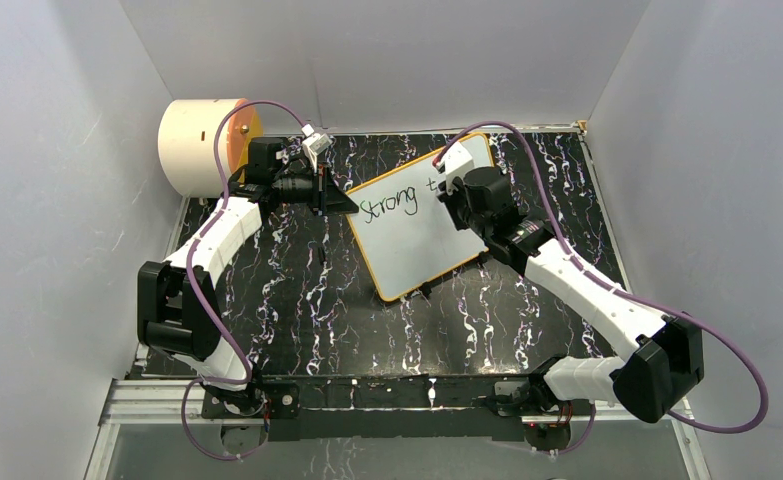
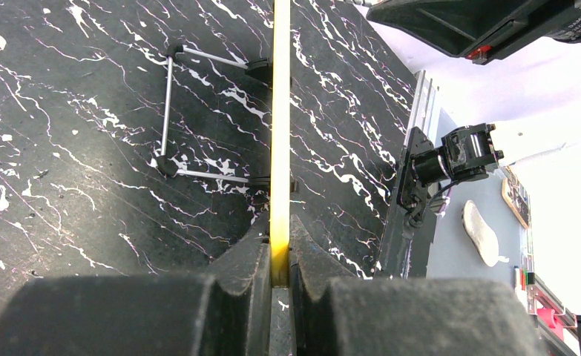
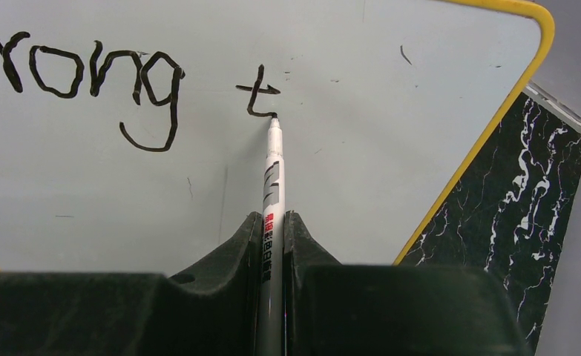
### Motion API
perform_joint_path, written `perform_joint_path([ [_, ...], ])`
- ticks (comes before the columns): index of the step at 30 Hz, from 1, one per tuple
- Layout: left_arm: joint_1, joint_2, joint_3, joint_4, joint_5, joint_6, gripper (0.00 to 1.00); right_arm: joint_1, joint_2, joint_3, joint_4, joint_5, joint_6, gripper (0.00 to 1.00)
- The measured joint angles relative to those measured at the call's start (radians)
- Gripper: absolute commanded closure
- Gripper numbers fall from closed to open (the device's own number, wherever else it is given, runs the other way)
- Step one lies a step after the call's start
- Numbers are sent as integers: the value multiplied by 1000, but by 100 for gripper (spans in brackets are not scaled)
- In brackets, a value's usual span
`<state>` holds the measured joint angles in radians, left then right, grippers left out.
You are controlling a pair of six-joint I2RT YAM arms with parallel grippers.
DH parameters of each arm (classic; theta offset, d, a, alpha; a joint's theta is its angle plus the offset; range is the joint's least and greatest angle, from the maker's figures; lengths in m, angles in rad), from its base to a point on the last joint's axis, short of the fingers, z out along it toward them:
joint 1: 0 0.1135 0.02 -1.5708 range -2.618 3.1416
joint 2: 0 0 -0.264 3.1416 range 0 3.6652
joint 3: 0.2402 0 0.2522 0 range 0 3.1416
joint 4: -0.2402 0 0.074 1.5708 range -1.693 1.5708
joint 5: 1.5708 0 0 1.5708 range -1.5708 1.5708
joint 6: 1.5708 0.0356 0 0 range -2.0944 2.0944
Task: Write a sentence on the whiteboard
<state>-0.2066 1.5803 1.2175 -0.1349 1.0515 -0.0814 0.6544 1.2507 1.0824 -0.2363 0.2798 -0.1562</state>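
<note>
Marker (image 3: 273,174) tip touches the whiteboard (image 3: 391,111). Right gripper (image 3: 273,222) squeezes the marker. Left gripper (image 2: 279,248) pinches the whiteboard's edge.

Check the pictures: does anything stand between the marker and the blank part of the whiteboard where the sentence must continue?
Nothing visible does. The marker tip touches the whiteboard at the foot of the "t", and the surface to its right is blank but for faint specks up to the yellow frame.

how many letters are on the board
7: six spell "Strong" across the board; a lone "t" sits at the marker tip. None seem hidden.
</note>
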Motion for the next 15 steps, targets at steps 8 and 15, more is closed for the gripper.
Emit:
perform_joint_path([
  [8, 0, 0, 0, 0, 0, 0, 100, -14, -26, 0, 3, 2, -1, 100],
  [15, 0, 0, 0, 0, 0, 0, 100, -41, -42, 0, 27, -8, -1, 100],
])
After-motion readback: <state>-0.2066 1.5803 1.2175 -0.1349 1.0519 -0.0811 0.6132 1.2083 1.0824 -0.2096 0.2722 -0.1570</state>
